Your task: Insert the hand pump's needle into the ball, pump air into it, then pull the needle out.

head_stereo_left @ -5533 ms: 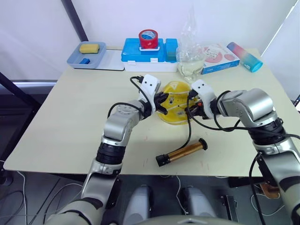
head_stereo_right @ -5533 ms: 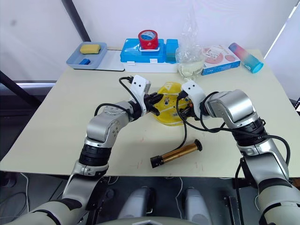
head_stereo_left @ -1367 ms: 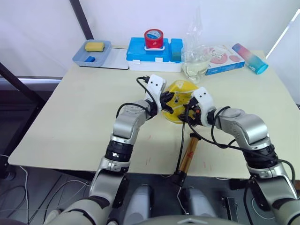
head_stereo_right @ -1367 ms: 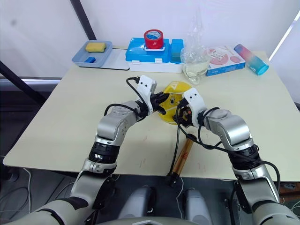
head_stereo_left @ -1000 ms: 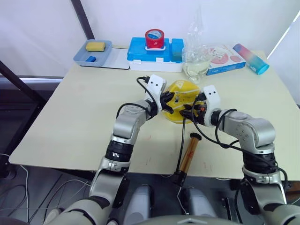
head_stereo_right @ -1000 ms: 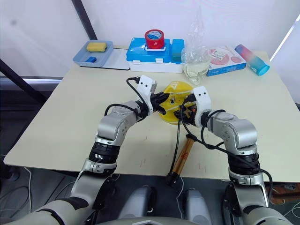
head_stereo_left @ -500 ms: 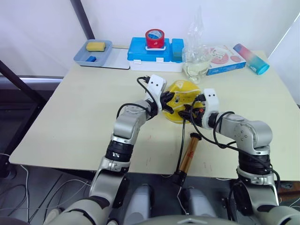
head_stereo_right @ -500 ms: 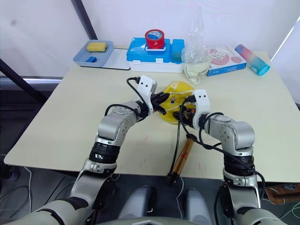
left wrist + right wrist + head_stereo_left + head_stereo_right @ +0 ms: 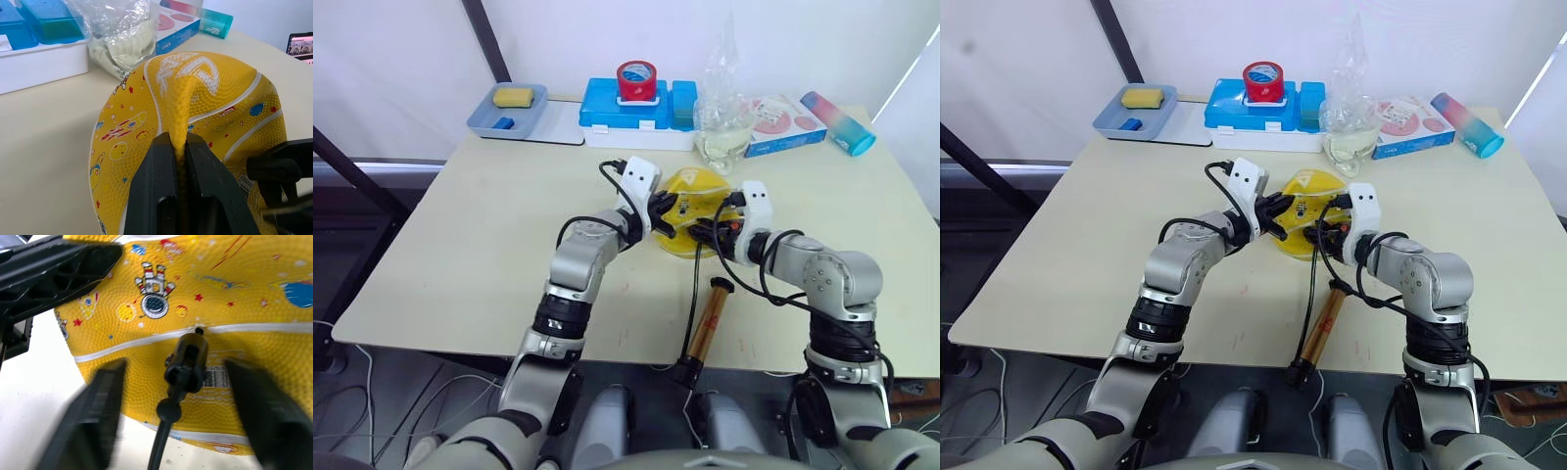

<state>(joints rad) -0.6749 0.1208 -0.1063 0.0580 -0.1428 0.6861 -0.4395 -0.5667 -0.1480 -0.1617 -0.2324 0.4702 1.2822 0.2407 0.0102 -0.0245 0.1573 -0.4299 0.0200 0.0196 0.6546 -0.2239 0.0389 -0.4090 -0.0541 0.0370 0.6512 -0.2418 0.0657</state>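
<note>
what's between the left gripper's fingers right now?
A pinched-up fold of the ball, squeezed in the left gripper. How far the fold runs down between the fingers is hidden. The needle meets the ball elsewhere, on a white seam.

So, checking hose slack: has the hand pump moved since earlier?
Yes: the hand pump has swung from lying along the table's near edge to pointing across it.

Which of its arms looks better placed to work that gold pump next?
The right, probably. Its end effector is open around the needle fitting at the ball, while the left end effector is shut on a fold of it. The hand pump lies nearer the right arm.
</note>
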